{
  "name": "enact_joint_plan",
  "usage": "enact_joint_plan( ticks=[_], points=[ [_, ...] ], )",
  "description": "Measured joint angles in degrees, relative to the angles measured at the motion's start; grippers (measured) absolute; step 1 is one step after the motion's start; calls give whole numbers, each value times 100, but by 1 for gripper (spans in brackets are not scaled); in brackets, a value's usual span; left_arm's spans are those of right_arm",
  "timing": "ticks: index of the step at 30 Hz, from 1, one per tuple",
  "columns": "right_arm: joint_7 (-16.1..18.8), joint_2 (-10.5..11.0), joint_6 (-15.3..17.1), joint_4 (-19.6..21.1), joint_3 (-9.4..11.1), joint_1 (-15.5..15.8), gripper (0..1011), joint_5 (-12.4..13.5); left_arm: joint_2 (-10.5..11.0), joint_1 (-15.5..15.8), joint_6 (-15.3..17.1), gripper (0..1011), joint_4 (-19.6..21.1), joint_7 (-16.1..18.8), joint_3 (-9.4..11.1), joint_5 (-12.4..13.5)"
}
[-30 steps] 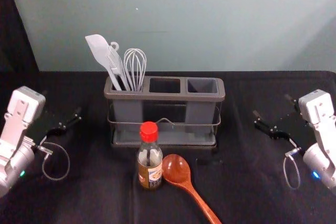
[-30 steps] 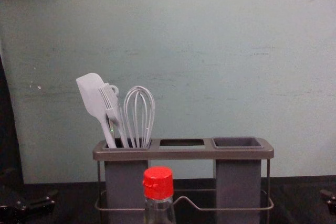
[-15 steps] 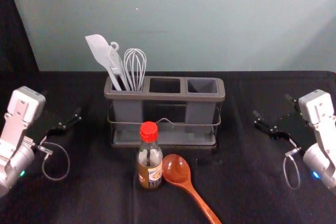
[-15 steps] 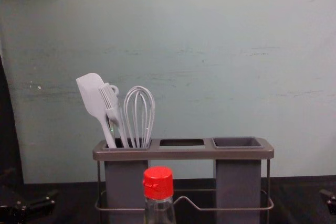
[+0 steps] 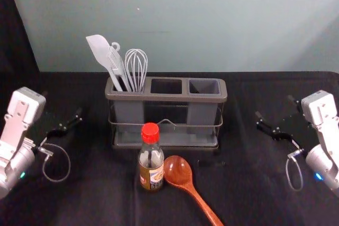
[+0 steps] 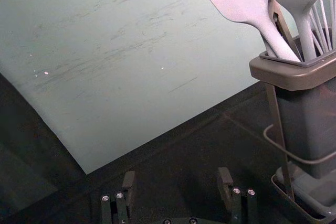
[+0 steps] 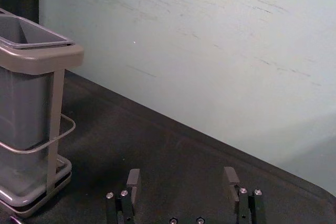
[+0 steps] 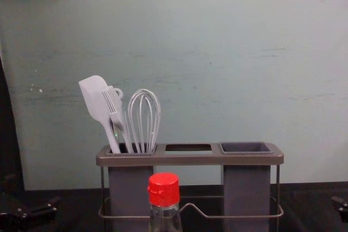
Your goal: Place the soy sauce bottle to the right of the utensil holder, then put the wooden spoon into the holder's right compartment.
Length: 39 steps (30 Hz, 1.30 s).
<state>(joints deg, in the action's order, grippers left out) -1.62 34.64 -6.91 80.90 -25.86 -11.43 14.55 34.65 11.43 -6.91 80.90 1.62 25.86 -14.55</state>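
In the head view the soy sauce bottle (image 5: 151,158) stands upright in front of the utensil holder (image 5: 166,98), its red cap up. Close to the bottle's right lies the wooden spoon (image 5: 180,175), bowl toward the holder and handle toward the front. The holder's right compartment (image 5: 204,87) holds nothing. My left gripper (image 5: 64,123) is off to the holder's left, and my right gripper (image 5: 276,116) off to its right. Both wrist views show the left gripper (image 6: 177,186) and the right gripper (image 7: 182,184) open with nothing between their fingers. The bottle's cap (image 8: 163,189) rises before the holder in the chest view.
White utensils, a spatula (image 5: 103,57) and a whisk (image 5: 136,69) among them, stand in the holder's left compartment. The dark table (image 5: 243,183) reaches back to a pale wall. Open tabletop lies between the holder and each gripper.
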Motion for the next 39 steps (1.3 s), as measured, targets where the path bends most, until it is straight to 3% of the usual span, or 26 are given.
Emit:
enact_joint_plan(
  ticks=[39],
  points=[
    [0, 0, 0, 0, 0, 0, 1003, 0, 0, 0, 0, 1012, 0, 0, 0, 0]
  ],
)
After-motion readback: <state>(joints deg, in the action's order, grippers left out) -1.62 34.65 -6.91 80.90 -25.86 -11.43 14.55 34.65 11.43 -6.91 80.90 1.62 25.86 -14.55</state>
